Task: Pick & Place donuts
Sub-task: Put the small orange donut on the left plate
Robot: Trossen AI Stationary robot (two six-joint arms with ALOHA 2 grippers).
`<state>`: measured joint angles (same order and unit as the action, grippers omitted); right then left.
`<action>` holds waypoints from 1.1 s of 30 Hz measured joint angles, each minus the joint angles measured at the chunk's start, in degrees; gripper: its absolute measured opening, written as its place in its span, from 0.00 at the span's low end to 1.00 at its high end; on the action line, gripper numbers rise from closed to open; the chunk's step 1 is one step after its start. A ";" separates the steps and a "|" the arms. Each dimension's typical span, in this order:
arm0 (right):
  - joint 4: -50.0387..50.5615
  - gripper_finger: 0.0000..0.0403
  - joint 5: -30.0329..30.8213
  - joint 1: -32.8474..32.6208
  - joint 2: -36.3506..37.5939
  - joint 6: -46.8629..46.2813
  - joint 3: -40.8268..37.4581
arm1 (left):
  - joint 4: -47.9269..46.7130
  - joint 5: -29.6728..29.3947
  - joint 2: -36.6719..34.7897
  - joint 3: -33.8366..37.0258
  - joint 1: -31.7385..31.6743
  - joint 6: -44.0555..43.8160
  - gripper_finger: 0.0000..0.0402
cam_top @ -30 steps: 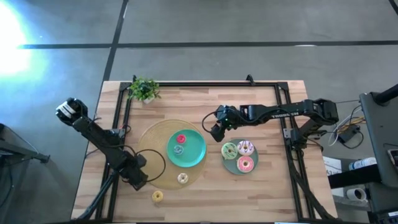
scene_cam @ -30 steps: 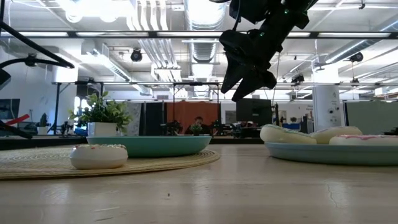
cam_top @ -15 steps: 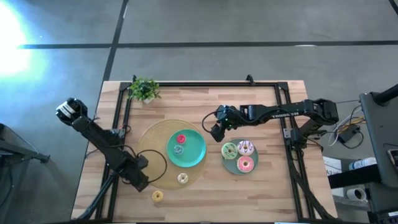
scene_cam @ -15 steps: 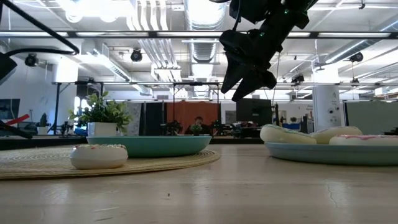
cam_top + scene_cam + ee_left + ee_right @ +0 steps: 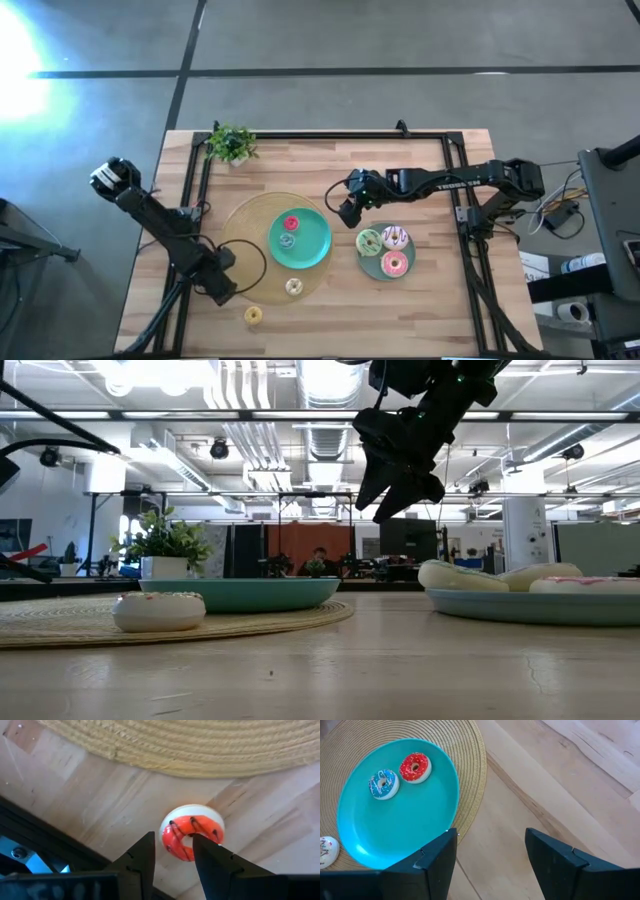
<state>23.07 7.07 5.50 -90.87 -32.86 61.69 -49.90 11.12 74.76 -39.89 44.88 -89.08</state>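
Observation:
My left gripper (image 5: pixel 225 292) is open by the table's near left corner; in its wrist view the narrow-set fingers (image 5: pixel 173 840) point at a yellow-orange donut (image 5: pixel 192 839) lying flat on the wood (image 5: pixel 253 315), just short of it. A cream donut (image 5: pixel 293 287) rests on the woven mat (image 5: pixel 245 225). The red donut (image 5: pixel 291 223) and the blue donut (image 5: pixel 287 240) lie on the teal plate (image 5: pixel 318 245). Green (image 5: pixel 369 242), purple-striped white and pink (image 5: pixel 394 264) donuts lie on the grey-green plate (image 5: pixel 372 263). My right gripper (image 5: pixel 346 214) hangs open and high (image 5: pixel 395 500) between the plates.
A small potted plant (image 5: pixel 231 144) stands at the far left corner. A dark metal frame (image 5: pixel 330 134) runs along the far edge and both sides of the table. Bare wood lies between the mat and the near edge.
My left arm has shifted slightly by the near left corner; which way is not clear. The right arm and all donuts have kept still.

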 joint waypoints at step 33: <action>-0.35 0.56 0.52 0.02 0.00 0.15 -0.07 | 12.70 -5.41 -0.07 7.12 2.43 -4.58 0.03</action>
<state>22.72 7.60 5.52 -90.87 -32.71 61.63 -37.20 5.71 74.70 -32.78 47.31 -93.66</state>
